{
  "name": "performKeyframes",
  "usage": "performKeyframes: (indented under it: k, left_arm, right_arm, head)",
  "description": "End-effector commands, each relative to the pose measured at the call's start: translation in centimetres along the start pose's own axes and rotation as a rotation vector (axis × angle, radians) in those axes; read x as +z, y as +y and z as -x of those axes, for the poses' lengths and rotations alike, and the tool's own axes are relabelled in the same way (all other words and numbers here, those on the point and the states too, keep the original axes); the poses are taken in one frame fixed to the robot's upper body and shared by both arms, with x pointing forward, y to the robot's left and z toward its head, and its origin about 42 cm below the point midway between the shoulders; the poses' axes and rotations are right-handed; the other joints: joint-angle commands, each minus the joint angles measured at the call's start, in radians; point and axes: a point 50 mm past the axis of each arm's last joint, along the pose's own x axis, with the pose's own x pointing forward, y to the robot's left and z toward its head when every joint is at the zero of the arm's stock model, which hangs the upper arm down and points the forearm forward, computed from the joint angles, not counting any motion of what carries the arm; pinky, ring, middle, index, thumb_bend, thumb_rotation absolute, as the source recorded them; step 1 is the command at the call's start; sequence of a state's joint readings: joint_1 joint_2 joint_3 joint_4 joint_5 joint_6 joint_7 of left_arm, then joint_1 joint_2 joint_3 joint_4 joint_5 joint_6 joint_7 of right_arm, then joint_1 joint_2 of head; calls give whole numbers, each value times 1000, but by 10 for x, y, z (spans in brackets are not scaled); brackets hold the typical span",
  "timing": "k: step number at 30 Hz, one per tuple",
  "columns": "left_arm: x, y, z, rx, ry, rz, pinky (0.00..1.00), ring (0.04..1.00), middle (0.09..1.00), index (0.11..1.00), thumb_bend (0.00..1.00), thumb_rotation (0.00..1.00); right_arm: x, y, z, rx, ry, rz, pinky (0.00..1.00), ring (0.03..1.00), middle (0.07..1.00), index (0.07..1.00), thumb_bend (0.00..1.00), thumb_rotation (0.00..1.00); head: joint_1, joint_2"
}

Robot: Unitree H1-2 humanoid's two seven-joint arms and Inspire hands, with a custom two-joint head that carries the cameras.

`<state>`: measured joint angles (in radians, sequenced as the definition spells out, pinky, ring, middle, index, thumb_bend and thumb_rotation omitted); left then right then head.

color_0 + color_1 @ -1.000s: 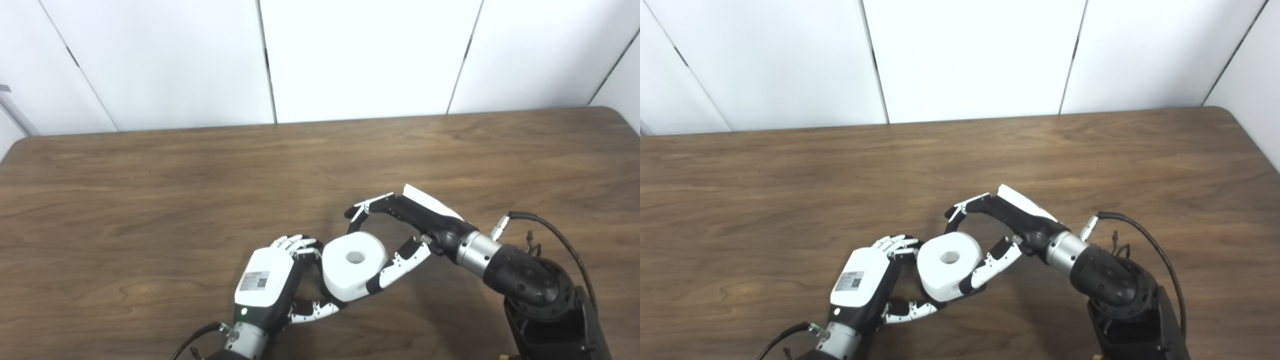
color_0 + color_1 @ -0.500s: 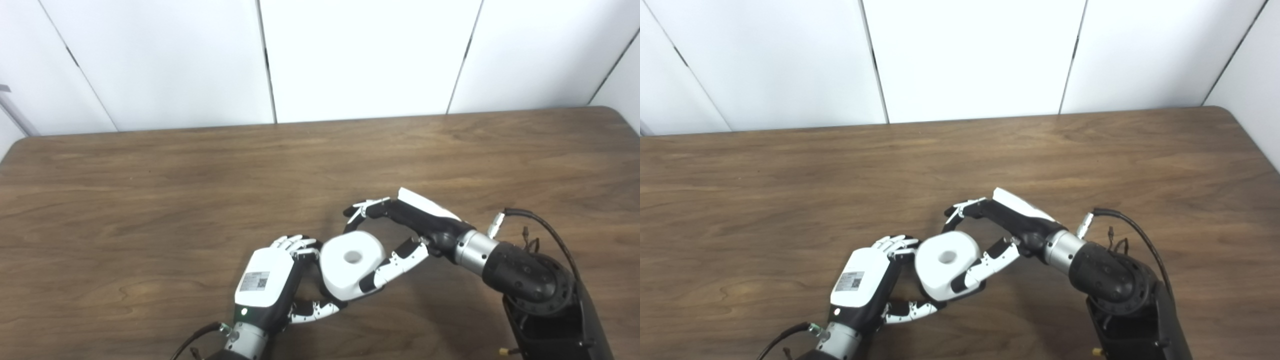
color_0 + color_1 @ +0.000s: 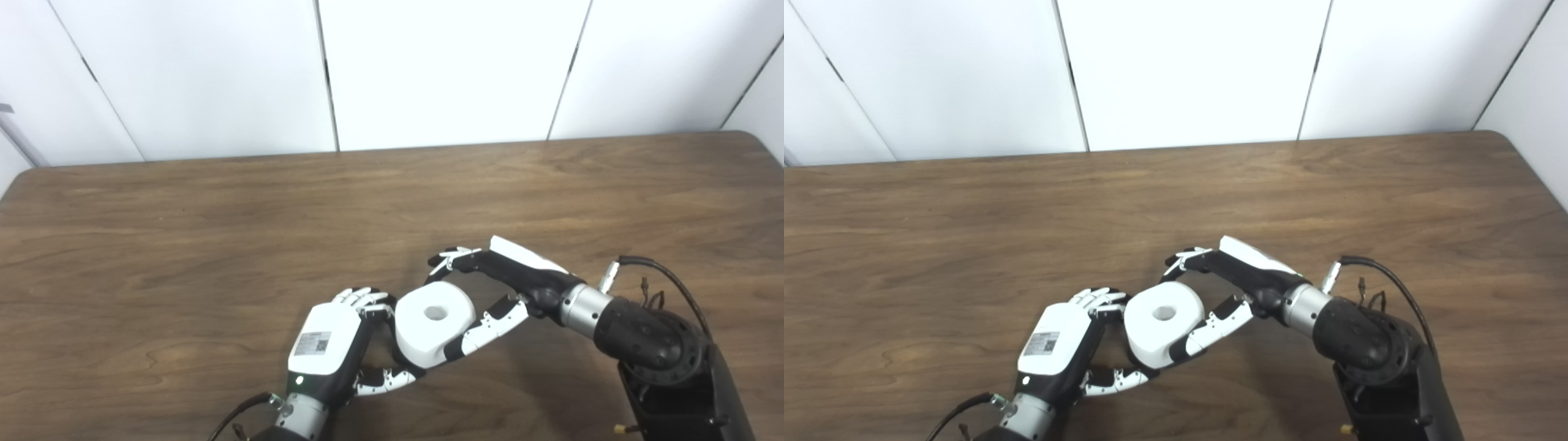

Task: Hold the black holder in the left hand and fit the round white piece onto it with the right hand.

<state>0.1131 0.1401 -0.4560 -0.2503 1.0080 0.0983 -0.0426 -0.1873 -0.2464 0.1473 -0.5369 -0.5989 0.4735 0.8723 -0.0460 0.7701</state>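
since a moment ago, the right hand has dropped a little lower, so its top fingers now sit just above the round white piece and not so high over it. the round white piece has stayed in about the same spot.

the right hand is part open around the round white piece, with its thumb pressed on the near side and its fingers held open over the far side. the piece has a small hole in the top.

the left hand is just beside the piece, on its left. its fingers are curled closed around something dark, but the black holder is mostly hidden, so it is hard to tell for sure. both hands are low over the wooden table.
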Motion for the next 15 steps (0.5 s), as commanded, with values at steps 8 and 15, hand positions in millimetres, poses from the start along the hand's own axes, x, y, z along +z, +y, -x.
performKeyframes:
  k: [8, 15]
  left_arm:
    - [-14, -12, 4, -135, 86, 11, 871, 862, 816, 688, 913, 181]
    - [-18, -2, 3, -182, 89, 175, 879, 892, 848, 782, 954, 254]
  right_arm:
    - [10, -12, -4, -18, -41, 31, 910, 998, 915, 710, 1000, 415]
    - [12, -15, -5, -16, -46, 46, 917, 1000, 924, 721, 1000, 441]
  head:
    - [4, -5]
    - [9, -8]
